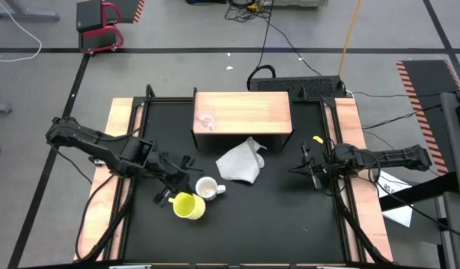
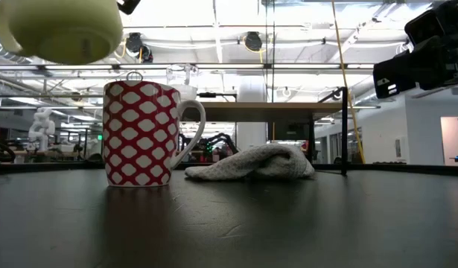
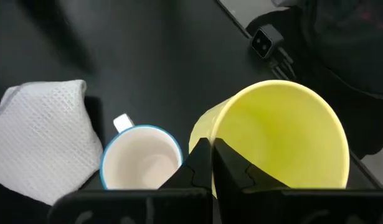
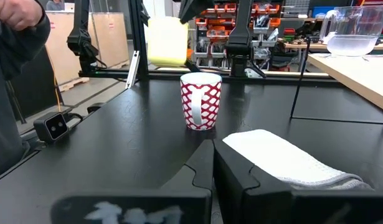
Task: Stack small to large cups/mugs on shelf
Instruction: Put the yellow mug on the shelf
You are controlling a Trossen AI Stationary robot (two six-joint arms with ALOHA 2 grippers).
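My left gripper (image 3: 211, 155) is shut on the yellow cup (image 3: 275, 134) and holds it in the air near the table's front left; it shows high up as the yellow cup (image 2: 57, 30) in the low view. Beside it, the white mug with a red pattern (image 2: 139, 134) stands upright on its base on the black tabletop. A tiny clear glass cup (image 1: 206, 119) stands on the left part of the light-wood shelf (image 1: 248, 108). My right gripper (image 1: 304, 167) waits shut at the table's right side. My left gripper pinches the yellow cup's wall at its rim (image 3: 208, 127), one finger inside the cup and one outside. The cup is lifted clear of the table. It is tilted, its mouth turned up and toward the wrist.
A grey-white cloth (image 1: 241, 163) lies crumpled between the mug and the shelf. A small black camera (image 4: 54, 127) sits at the table's near edge. A person (image 4: 17, 43) stands beyond that edge. Cables run on the floor behind the shelf.
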